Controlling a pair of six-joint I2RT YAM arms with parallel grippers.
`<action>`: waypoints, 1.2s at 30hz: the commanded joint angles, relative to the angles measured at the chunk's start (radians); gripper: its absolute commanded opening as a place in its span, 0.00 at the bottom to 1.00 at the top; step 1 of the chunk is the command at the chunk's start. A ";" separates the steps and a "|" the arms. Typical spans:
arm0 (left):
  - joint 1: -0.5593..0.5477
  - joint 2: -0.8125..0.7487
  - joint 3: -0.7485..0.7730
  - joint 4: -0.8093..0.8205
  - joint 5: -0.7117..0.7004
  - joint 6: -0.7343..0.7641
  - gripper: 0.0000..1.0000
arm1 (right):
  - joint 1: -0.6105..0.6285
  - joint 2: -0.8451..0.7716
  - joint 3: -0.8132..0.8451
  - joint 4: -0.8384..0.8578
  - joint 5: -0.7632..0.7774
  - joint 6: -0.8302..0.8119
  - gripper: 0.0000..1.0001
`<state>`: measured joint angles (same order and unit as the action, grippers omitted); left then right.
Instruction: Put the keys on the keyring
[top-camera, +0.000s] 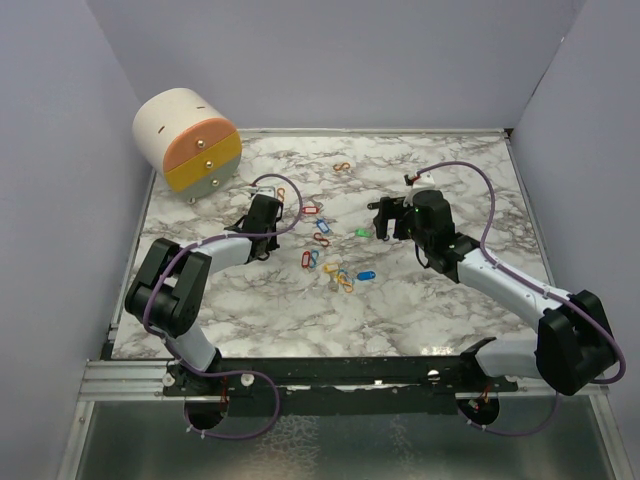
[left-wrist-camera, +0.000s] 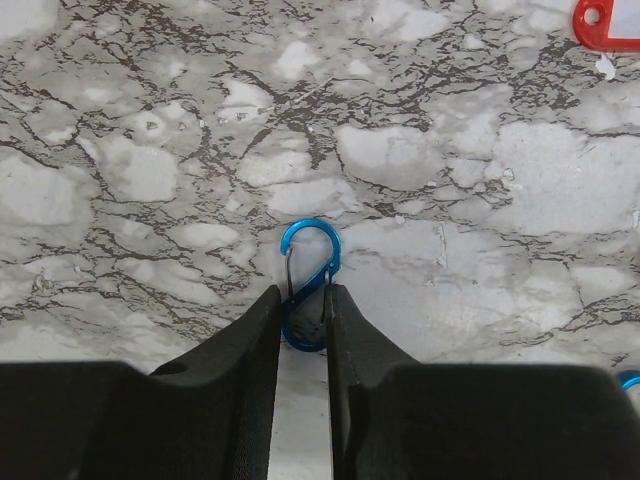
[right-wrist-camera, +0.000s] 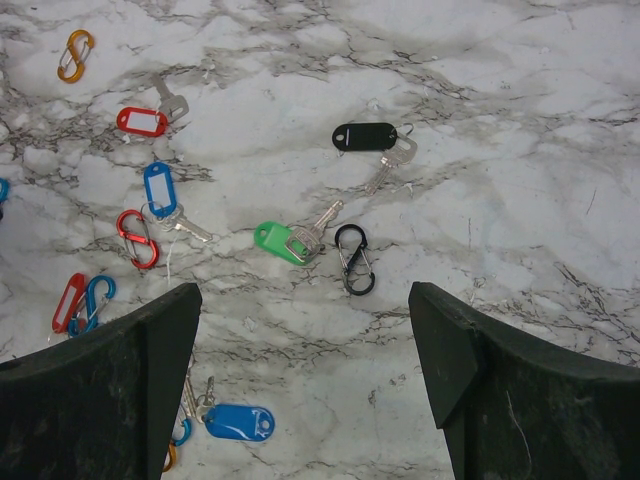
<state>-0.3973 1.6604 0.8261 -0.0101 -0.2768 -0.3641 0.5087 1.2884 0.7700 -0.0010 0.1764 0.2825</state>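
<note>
In the left wrist view, a blue S-shaped clip keyring (left-wrist-camera: 312, 240) lies on the marble. My left gripper (left-wrist-camera: 304, 300) is shut on its lower loop, a finger pressing each side. Keys lie scattered mid-table (top-camera: 325, 250). My right gripper (right-wrist-camera: 303, 295) hovers open above them, holding nothing. Just beyond its fingertips lie a green-tagged key (right-wrist-camera: 280, 241) and a black clip (right-wrist-camera: 354, 260). Farther off are a black-tagged key (right-wrist-camera: 365, 136), a blue-tagged key (right-wrist-camera: 159, 187) and a red-tagged key (right-wrist-camera: 141, 121). Another blue tag (right-wrist-camera: 238, 422) lies by the left finger.
A round cream box with orange and yellow drawers (top-camera: 190, 140) stands at the table's back left corner. Loose clips lie about: orange (right-wrist-camera: 74, 55), red (right-wrist-camera: 137, 238), and a blue one beside a red tag (right-wrist-camera: 70, 300). Lilac walls enclose the marble top (top-camera: 460, 180).
</note>
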 joint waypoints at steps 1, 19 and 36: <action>0.008 -0.002 -0.030 -0.061 0.022 0.005 0.06 | 0.004 -0.020 -0.009 -0.019 0.032 -0.009 0.86; 0.008 0.034 -0.006 -0.054 0.029 0.011 0.28 | 0.004 0.007 0.000 -0.017 0.026 -0.008 0.86; 0.009 0.034 -0.003 -0.058 0.016 0.011 0.36 | 0.004 0.015 0.007 -0.022 0.028 -0.009 0.86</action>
<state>-0.3889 1.6627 0.8280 -0.0082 -0.2733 -0.3603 0.5087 1.2999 0.7704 -0.0029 0.1787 0.2825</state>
